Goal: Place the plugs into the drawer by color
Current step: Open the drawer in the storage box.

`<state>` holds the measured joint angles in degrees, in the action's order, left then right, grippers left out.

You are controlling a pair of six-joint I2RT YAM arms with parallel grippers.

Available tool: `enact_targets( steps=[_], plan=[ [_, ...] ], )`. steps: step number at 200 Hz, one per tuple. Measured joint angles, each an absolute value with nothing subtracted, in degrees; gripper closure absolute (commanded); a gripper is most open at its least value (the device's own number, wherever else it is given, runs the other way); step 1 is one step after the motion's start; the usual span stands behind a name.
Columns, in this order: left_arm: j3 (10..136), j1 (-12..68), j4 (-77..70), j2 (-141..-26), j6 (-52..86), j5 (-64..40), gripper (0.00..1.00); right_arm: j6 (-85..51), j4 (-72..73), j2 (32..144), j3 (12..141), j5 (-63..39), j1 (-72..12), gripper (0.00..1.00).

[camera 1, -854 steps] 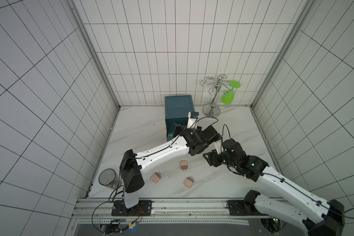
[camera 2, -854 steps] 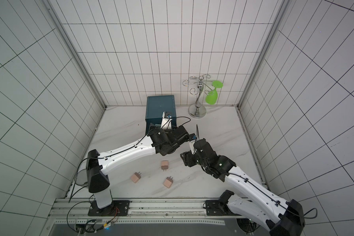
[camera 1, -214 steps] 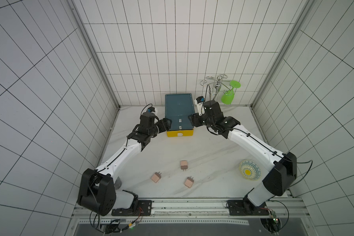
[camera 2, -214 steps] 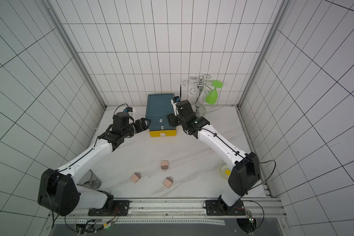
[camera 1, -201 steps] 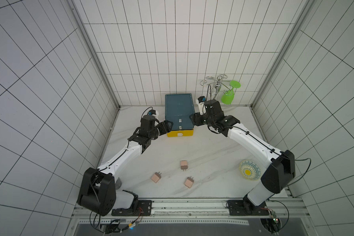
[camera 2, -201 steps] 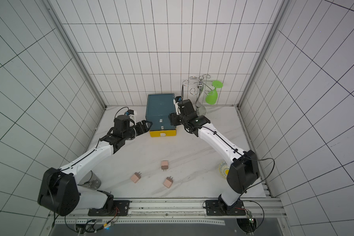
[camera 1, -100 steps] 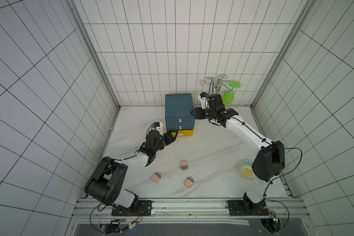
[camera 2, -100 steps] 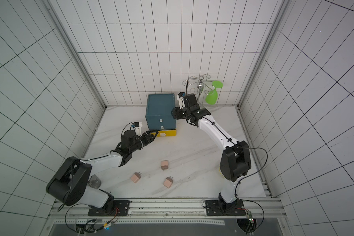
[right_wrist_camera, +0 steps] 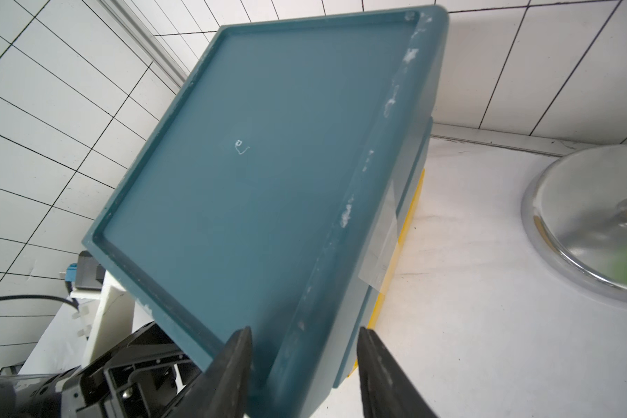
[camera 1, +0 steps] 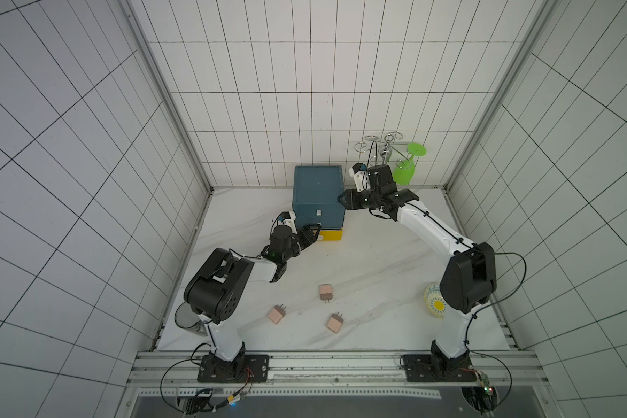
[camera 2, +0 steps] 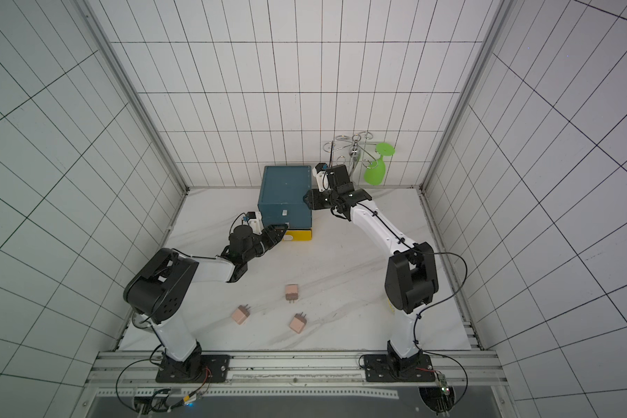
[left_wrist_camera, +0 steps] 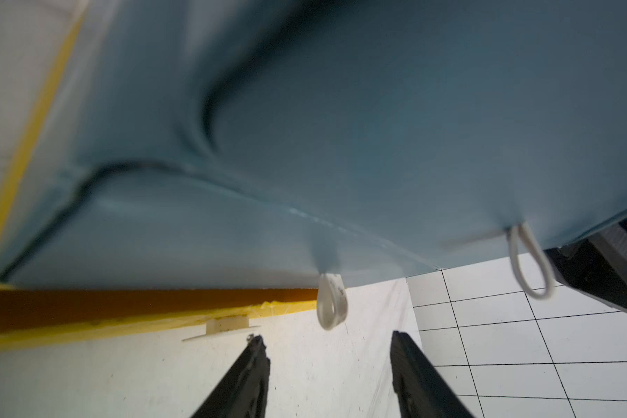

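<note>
Pinkish-tan plugs (camera 1: 326, 291): three lie loose on the marble tabletop (camera 1: 377, 253) near the front rail, well apart from both claws. No teal plug shows anywhere.
Teal cabinet (camera 1: 317, 197): stands against the back wall with its front toward the arms.
Yellow bottom drawer (camera 1: 331, 235): juts a little way out from the cabinet's foot.
Left gripper (camera 1: 314, 231): low at the yellow drawer's front corner, fingers spread, nothing between them.
Right gripper (camera 1: 342, 199): at the cabinet's top front corner on the opposite side. In the right wrist view its fingers straddle the top rim; I cannot tell whether they press on it.
White loop pull (left_wrist_camera: 332, 305): hangs from a teal drawer front, straight ahead of the gap between the left fingers.
White tab (left_wrist_camera: 228, 325): on the yellow drawer's front, just off one left fingertip and outside the gap.
Step, as I judge it: getting a drawer open, with the right arm likely steadying the cabinet.
Deciding relation: the plugs lie back toward the left arm's base, nearer that arm than the right. One plug points its prongs toward the rail, two toward the cabinet.
</note>
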<state>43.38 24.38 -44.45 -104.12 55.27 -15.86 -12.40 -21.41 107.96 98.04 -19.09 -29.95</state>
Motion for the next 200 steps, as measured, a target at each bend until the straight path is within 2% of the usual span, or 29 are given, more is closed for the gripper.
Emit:
enact_targets(
  steps=[21, 32, 63, 77, 126, 200],
  plan=[
    [44.8, 24.4, -45.2, -106.4, 55.1, -15.5, 0.57, -12.1, -20.8, 108.2, 98.0, -19.8, -29.9, 0.51],
    [45.3, 24.4, -45.3, -107.1, 55.3, -15.4, 0.67, -11.9, -20.7, 108.3, 98.0, -20.2, -29.8, 0.51],
    [46.1, 24.4, -46.0, -108.3, 55.6, -15.5, 0.80, -11.4, -20.6, 108.3, 98.0, -21.2, -29.6, 0.51],
    [46.2, 24.4, -46.2, -108.4, 55.8, -15.5, 1.00, -11.2, -20.6, 108.3, 98.0, -21.4, -29.6, 0.51],
    [44.9, 24.9, -46.3, -107.1, 54.5, -15.9, 1.00, -11.1, -20.6, 108.3, 98.0, -21.9, -29.2, 0.51],
    [30.2, 30.4, -41.1, -90.6, 52.4, -14.8, 1.00, -11.3, -21.1, 108.3, 98.0, -23.9, -27.8, 0.51]
  ],
)
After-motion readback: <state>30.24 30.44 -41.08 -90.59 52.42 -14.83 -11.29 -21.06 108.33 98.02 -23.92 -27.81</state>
